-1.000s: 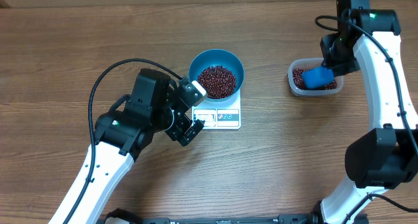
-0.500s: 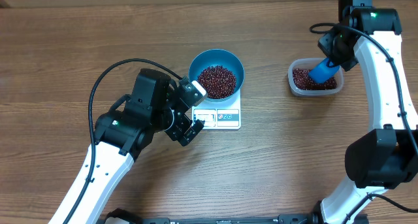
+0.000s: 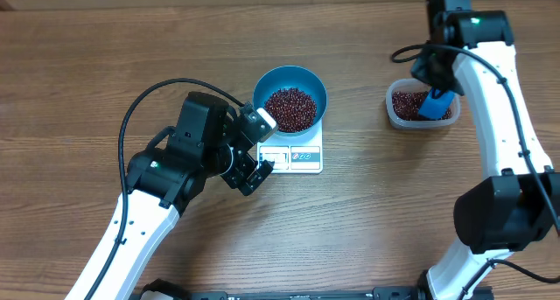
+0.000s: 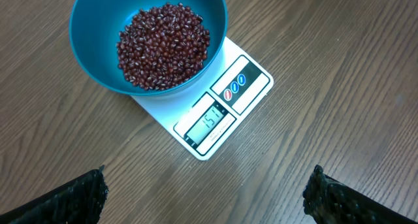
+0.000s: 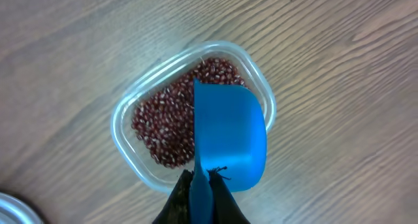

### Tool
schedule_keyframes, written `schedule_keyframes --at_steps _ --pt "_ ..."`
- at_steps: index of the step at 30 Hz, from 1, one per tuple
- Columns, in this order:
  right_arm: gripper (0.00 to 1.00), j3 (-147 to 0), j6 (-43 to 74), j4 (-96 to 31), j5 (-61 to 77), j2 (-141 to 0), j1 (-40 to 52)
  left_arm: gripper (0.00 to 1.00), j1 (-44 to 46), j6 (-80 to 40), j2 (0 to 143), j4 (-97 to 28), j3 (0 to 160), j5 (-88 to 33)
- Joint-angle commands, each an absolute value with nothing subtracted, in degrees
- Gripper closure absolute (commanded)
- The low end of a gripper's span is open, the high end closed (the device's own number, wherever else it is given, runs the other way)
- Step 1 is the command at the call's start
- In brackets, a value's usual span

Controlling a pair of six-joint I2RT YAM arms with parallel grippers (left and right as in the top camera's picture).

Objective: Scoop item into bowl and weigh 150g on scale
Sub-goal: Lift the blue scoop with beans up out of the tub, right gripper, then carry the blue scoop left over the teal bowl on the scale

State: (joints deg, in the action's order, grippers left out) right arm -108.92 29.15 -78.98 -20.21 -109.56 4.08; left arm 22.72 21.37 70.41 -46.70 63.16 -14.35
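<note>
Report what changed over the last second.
The right gripper, shut on the small blue plastic scoop, tipped it from roughly level to steeply tilted over the clear plastic tub of red-brown beans. The left gripper, round blue bowl and white square scale stayed put.

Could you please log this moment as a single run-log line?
left jaws: open, empty, near scale | right jaws: shut on scoop over tub | bowl: on scale, holding beans
</note>
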Motion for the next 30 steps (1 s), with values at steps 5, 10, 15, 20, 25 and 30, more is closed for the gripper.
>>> schedule_keyframes --at_steps 5,10,15,20,25,30 --pt "0.96 -110.74 27.94 -81.14 -31.68 -107.35 9.26 0.0 22.44 20.97 70.39 -46.5 63.48 -14.44" --pt "0.96 -110.74 26.74 -81.78 -37.93 -107.35 12.6 0.01 22.41 20.97 70.39 -46.5 63.48 -14.41" --pt "0.96 -110.74 26.48 -81.71 -43.09 -107.37 15.25 0.0 22.41 20.99 70.39 -46.5 63.48 -14.44" --pt "0.96 -110.74 26.5 -81.56 -45.45 -107.37 16.4 0.01 22.41 20.99 70.39 -46.5 63.48 -14.41" --pt "0.96 -110.74 27.16 -80.53 -43.81 -107.37 16.38 0.0 22.41 20.97 70.39 -46.52 63.48 -14.41" --pt "0.96 -110.74 27.09 -80.27 -43.27 -107.37 16.38 0.0 22.44 20.99 70.39 -46.52 63.48 -14.44"
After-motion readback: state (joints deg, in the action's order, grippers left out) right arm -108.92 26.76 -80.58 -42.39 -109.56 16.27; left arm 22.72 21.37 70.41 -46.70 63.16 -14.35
